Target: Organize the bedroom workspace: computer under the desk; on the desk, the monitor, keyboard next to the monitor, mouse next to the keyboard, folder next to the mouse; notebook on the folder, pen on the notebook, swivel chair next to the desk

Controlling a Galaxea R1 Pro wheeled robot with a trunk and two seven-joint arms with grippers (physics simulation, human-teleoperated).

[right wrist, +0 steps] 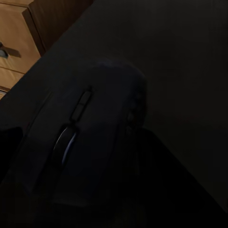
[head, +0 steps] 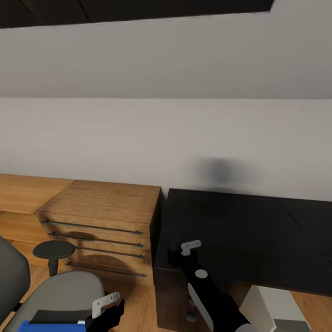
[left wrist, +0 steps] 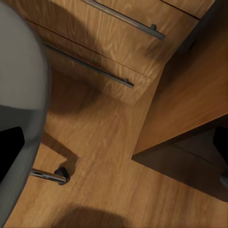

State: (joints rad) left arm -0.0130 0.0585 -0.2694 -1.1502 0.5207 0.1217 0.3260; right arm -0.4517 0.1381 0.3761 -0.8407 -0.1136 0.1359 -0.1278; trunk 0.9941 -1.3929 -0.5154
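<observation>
- The black mouse point(right wrist: 95, 137) is seen close under the right wrist camera, held in the right claw point(head: 177, 258) just over the near left corner of the glossy black worktop point(head: 258, 230); whether it is touching the surface cannot be told.
- The left claw point(head: 108, 313) hangs low beside the swivel chair point(head: 60, 290); whether it is open or closed cannot be told.
- The blue folder point(head: 50, 326) lies on the chair seat, its edge caught at the bottom of the head view.
- A wooden chest of drawers point(head: 101, 221) stands just beside the worktop.
- No monitor or keyboard is seen on this stretch of worktop, so the mouse could be set down far from where it belongs.
- A release so near the edge could let the mouse slide off to the floor point(left wrist: 118, 156).
</observation>
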